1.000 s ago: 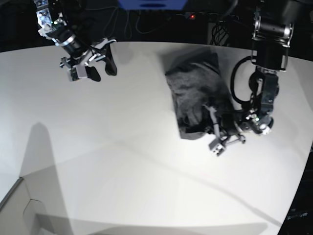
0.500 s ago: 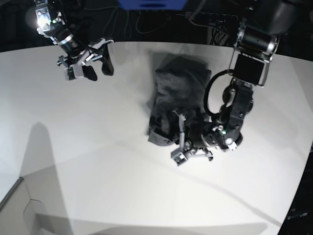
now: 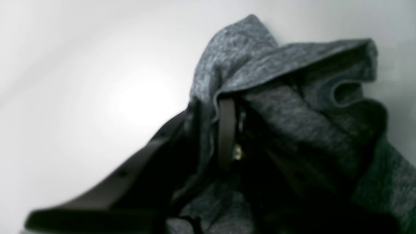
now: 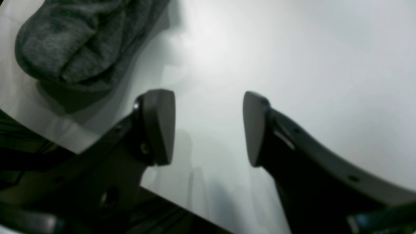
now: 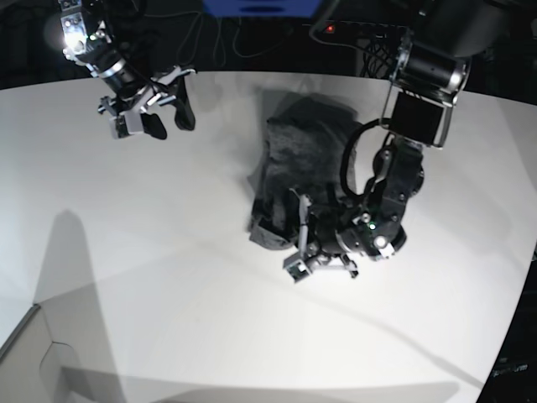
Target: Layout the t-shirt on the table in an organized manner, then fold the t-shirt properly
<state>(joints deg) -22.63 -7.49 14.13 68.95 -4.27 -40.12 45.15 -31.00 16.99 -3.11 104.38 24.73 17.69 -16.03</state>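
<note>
Right now the t-shirt (image 5: 302, 159) lies bunched in a rumpled heap on the white bench (image 5: 168, 277), toward its far side. At the heap's near edge the left claw (image 5: 306, 252) pinches a fold of grey fabric between its nearly closed jaws. Well clear of the t-shirt, the right claw (image 5: 164, 105) hangs with jaws spread, holding nothing.
</note>
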